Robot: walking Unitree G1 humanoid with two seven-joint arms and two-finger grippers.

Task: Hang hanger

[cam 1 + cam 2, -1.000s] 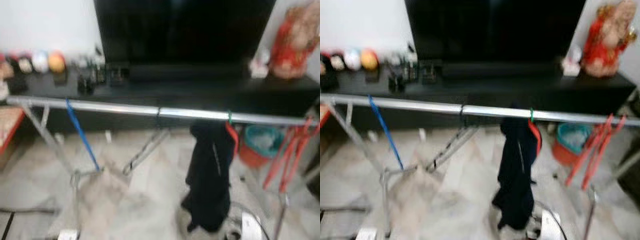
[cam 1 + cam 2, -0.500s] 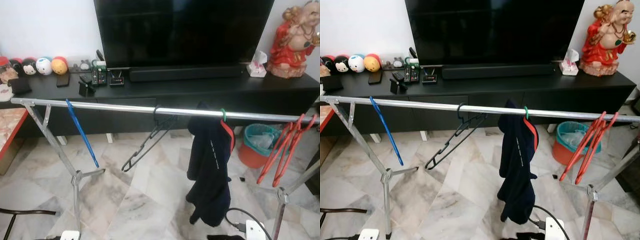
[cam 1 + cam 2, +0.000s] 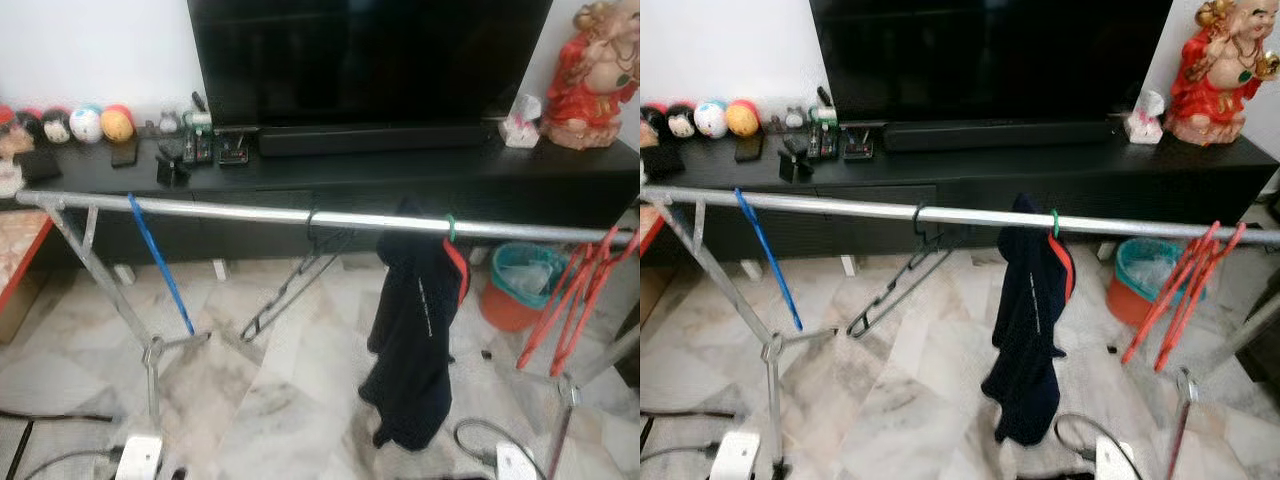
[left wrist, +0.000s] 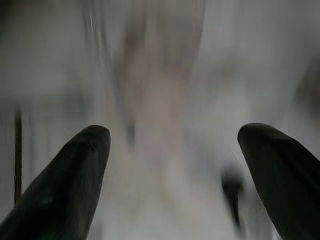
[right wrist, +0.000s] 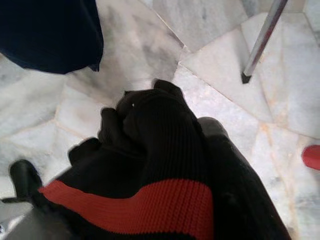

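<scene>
- Right wrist view looks down on a bunched black knitted garment (image 5: 165,165) with a red stripe; I cannot tell how the right gripper's black fingers stand. Beneath it lie pale marble floor tiles (image 5: 215,75) and the foot of a metal rack leg (image 5: 260,42).
- Left wrist view, blurred, has the left gripper (image 4: 175,170) with its two black fingers (image 4: 65,180) spread wide apart, nothing between them, over pale floor.
- Nearest are my own white left gripper (image 3: 137,458) at the left and cables.
- Across the middle runs a silver rail (image 3: 840,208) on metal legs. From left to right it carries a blue hanger (image 3: 768,260), a thin black wire hanger (image 3: 895,290) tilted down to the left with its hook over the rail, a dark navy jacket (image 3: 1025,330) on a green-hooked hanger, and red hangers (image 3: 1180,295) at the far right.
- Beyond the rail, at the right, stands an orange bin (image 3: 1140,285).
- Farthest, a black desk (image 3: 1040,175) bears a large dark television (image 3: 990,55), a soundbar, round toy figures at the left and a red statue (image 3: 1220,70) at the right.
</scene>
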